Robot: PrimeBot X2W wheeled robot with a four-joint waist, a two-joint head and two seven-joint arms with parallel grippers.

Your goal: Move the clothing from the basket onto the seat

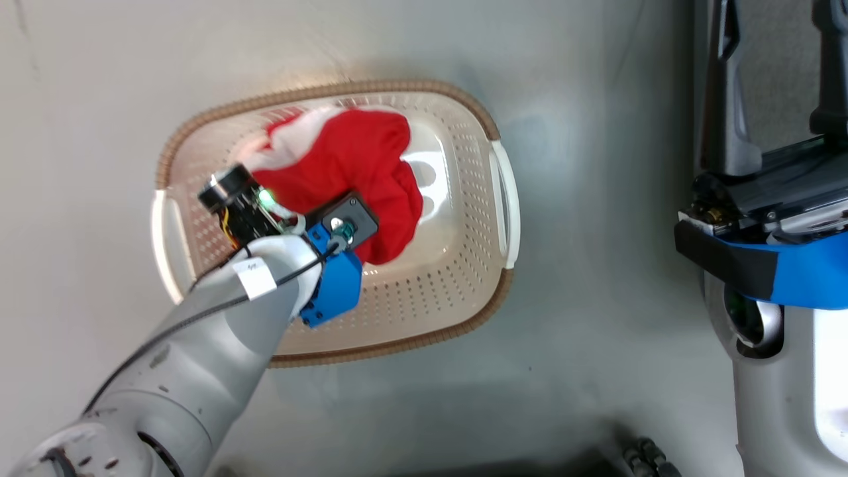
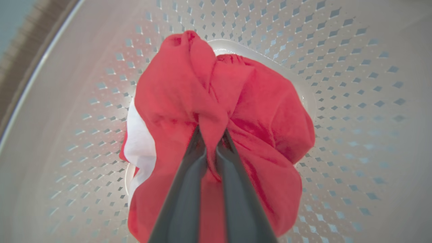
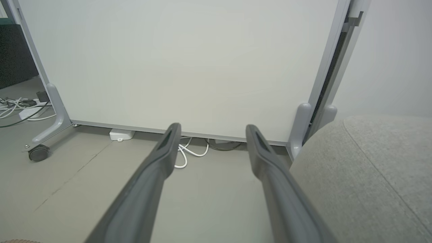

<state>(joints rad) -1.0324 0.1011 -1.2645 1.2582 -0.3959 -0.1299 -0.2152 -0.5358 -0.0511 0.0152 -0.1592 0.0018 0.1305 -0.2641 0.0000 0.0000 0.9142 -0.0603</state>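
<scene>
Left gripper is clenched on the red clothing inside the basket, near the middle. The seat looks bare, so the whole move remains; right gripper gapes empty

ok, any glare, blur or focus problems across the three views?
Head view: glare whites out the basket floor beside the clothing. Left wrist view: left gripper soft close-up, basket wall blurs toward the frame edges. Right wrist view: even light, no glare, partition sharp.
</scene>
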